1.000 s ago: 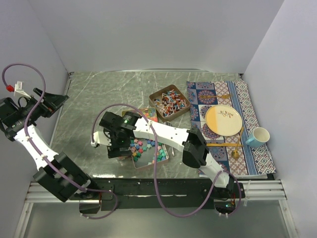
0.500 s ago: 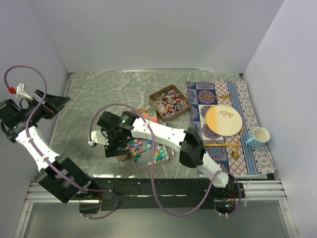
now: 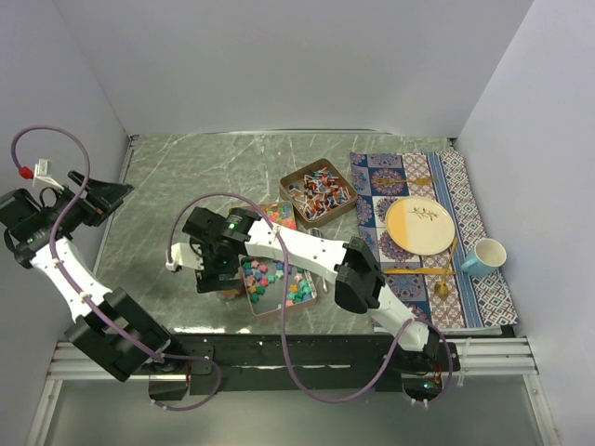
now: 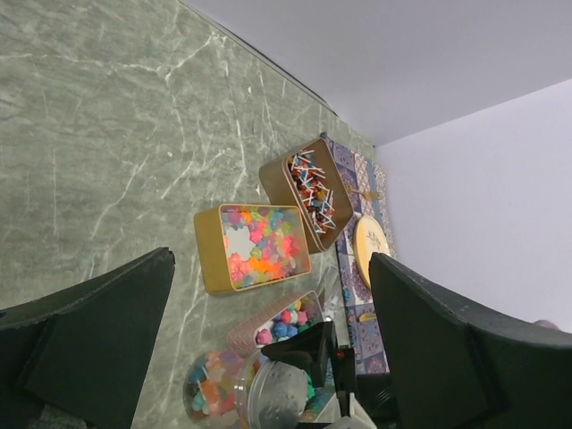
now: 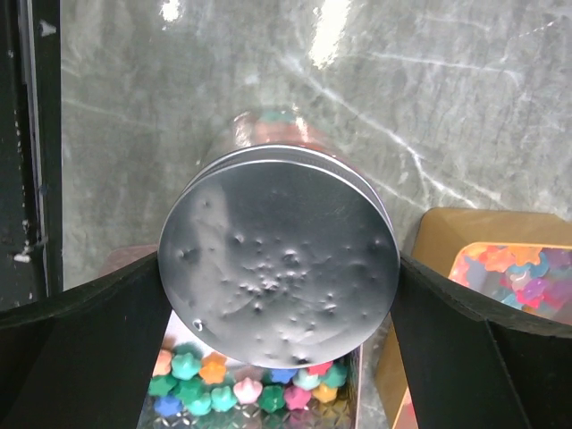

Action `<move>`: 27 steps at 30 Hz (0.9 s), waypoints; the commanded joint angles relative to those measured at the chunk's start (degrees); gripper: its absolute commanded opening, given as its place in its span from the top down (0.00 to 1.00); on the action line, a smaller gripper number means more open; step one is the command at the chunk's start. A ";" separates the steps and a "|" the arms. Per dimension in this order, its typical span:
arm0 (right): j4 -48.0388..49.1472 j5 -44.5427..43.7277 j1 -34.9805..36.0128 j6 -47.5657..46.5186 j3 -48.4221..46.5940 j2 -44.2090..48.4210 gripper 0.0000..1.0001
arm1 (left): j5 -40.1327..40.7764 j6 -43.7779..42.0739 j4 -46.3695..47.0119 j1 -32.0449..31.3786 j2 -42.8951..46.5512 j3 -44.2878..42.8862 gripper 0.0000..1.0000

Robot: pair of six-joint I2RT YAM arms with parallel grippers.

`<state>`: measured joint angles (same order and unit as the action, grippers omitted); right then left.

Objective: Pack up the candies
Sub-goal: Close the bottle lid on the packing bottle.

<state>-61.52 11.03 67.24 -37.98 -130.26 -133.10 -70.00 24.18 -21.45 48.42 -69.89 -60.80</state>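
Note:
Three open tins hold candies: lollipops with white sticks, orange-pink-yellow bits (image 3: 277, 216) (image 4: 259, 243), and pastel star pieces (image 3: 279, 283) (image 5: 241, 398). A clear jar (image 4: 210, 389) holding mixed candies stands upright at the star tin's left end, its silver lid (image 5: 268, 241) facing the right wrist camera. My right gripper (image 3: 216, 274) (image 5: 279, 295) is open, with one finger close on each side of that lid. I cannot tell whether the fingers touch it. My left gripper (image 3: 98, 195) (image 4: 268, 259) hangs open and empty, high at the far left.
A patterned placemat (image 3: 465, 177) at the right carries a yellow-and-white plate (image 3: 419, 226), a blue cup (image 3: 485, 255) and gold cutlery (image 3: 420, 270). White walls close in the back and both sides. The right arm stretches across the star tin and partly hides the orange-pink tin.
The right gripper has slid a little to the left, past the star tin's left end. The left wrist has shifted slightly. Both grippers' jaws stayed wide.

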 commanded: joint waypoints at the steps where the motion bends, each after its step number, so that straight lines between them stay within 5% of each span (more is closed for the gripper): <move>1: 0.35 2.06 -1.24 1.68 -2.37 -2.69 0.00 | -1.19 -3.96 -2.96 0.18 0.90 -0.46 0.03; 3: -0.01 2.33 -1.50 1.59 -2.55 -3.04 0.00 | -3.81 -11.47 -8.57 0.27 0.28 -1.51 0.03; 5: 0.34 2.16 -1.94 1.59 -1.94 -2.96 0.00 | -5.76 -21.75 -24.53 0.27 -1.39 -4.40 0.03; 6: 0.26 2.33 -2.03 1.59 -1.93 -3.04 0.00 | -6.29 -36.34 -31.30 0.35 -2.26 -5.55 0.03; 9: -0.36 2.86 -2.90 1.85 -2.37 -3.57 0.00 | -6.56 -60.39 -57.69 1.84 -7.35 -8.63 0.02; 13: -0.18 4.17 -4.05 2.99 -2.19 -3.13 0.00 | -7.35 -60.40 -57.47 5.54 -8.24 -8.01 0.08; 15: 0.17 4.96 -4.84 3.52 -2.46 -2.96 0.00 | -7.26 -59.60 -57.56 5.63 -10.43 -9.77 0.24; 19: 0.96 7.95 -6.51 4.31 -3.16 -2.69 0.00 | -6.38 -63.64 -57.56 5.54 -8.61 -12.50 0.99; 27: 3.60 8.92 -7.65 5.80 0.80 -0.50 0.00 | -12.42 -68.57 -56.68 -4.64 -1.57 -2.14 0.99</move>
<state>-58.87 18.79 60.23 -34.11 -130.10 -135.48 -76.29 -39.97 -74.96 47.94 -74.02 -67.48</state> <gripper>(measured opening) 1.001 0.021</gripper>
